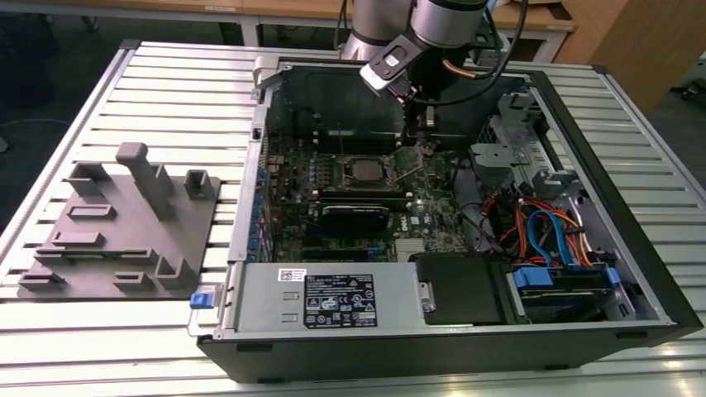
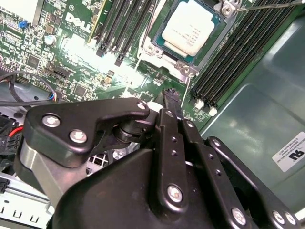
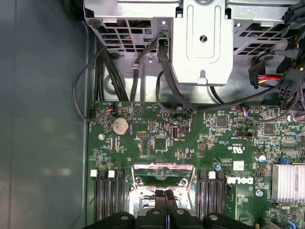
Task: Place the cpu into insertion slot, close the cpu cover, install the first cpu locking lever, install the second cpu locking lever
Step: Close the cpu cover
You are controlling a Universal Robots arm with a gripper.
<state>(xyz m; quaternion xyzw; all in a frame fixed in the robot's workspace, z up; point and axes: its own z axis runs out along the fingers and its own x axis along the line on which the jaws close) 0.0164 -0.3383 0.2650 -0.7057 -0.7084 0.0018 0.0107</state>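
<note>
Gripper [image 2: 170, 95] pinched closed near 1 cpu [image 2: 192, 28] in 1 insertion slot [image 2: 157, 50]

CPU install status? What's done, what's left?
Done: the chip is seated, but the cover is still open. In hand: nothing that I can see; the tool is shut, its tip close to a corner of the socket. Left: closing the cover, then the levers. One thin lever shows past the far corner; I can't tell if it's latched.

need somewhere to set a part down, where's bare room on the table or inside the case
Bare slatted table beyond the grey fixture and in front of it. Inside the case, cables crowd the exterior view's right.
</note>
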